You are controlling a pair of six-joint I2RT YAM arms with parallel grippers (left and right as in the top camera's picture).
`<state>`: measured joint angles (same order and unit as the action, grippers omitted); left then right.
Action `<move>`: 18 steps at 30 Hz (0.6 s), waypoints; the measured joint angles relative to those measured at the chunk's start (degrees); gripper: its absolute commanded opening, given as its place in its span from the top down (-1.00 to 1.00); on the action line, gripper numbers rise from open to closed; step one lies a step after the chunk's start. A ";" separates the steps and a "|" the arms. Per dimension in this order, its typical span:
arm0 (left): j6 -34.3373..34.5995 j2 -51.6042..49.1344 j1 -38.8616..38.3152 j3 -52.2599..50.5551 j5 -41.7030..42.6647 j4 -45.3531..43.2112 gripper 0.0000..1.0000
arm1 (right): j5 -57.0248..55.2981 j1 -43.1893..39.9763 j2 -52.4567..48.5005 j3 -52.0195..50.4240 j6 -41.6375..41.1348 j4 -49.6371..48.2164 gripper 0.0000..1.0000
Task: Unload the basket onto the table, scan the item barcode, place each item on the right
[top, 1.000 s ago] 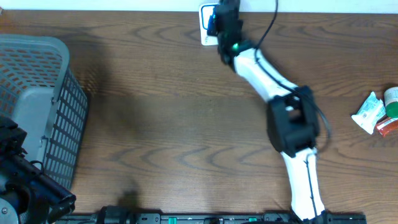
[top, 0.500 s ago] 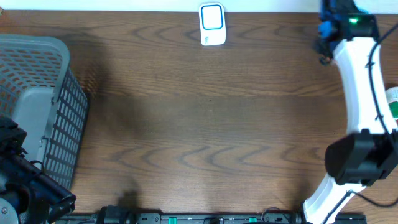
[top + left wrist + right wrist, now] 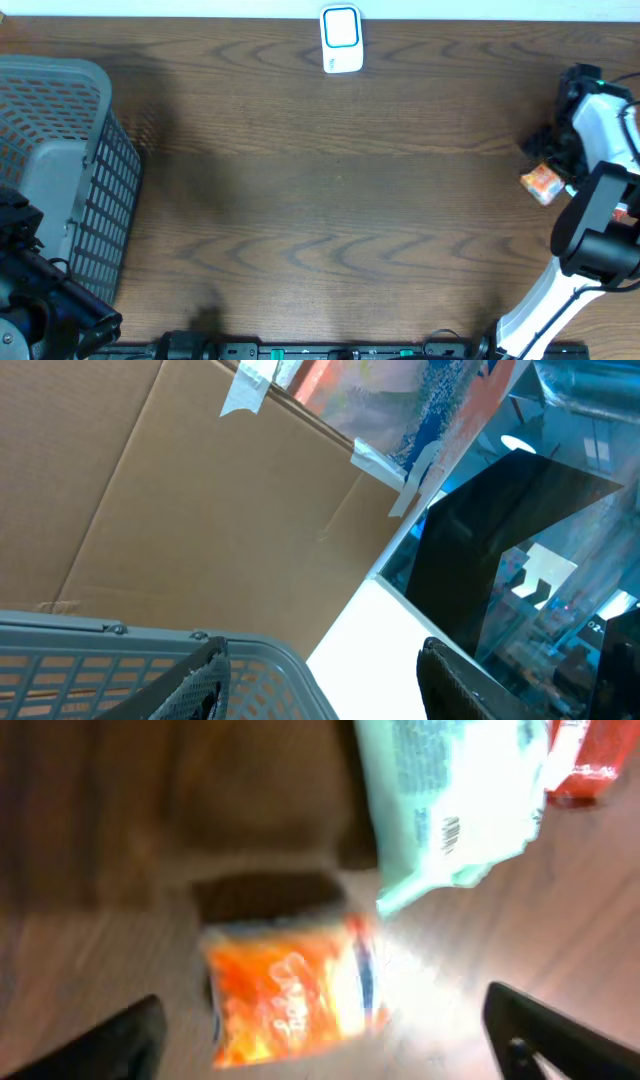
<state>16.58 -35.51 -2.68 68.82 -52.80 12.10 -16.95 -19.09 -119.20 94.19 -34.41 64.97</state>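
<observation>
Right gripper point(image 3: 325, 1028), jaws wide and empty, hangs straight over the orange packet point(image 3: 288, 1000) at the table's right side, packet's long side spanning finger to finger.

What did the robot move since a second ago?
The right arm swung from the scanner at the back over to the table's right edge. The right gripper opened and let go of the orange packet, now lying on the table. The scanner, basket and left arm stayed put.
</observation>
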 measured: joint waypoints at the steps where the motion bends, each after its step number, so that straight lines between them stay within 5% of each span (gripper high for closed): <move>1: 0.00 0.00 0.00 0.00 -0.02 0.04 -0.21 | 1.44 -0.85 0.00 1.88 0.35 1.99 -0.99; 7: 0.00 0.00 0.00 0.00 -0.02 0.04 -0.22 | 6.34 -4.52 7.54 13.92 1.16 12.72 -0.99; 18: 0.00 0.00 0.00 -0.02 0.00 0.02 -0.22 | 22.16 -4.02 49.83 18.95 11.19 17.31 -0.99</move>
<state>16.58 -35.51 -2.68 68.79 -52.80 12.12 5.21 -23.11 -69.36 113.14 -23.22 82.28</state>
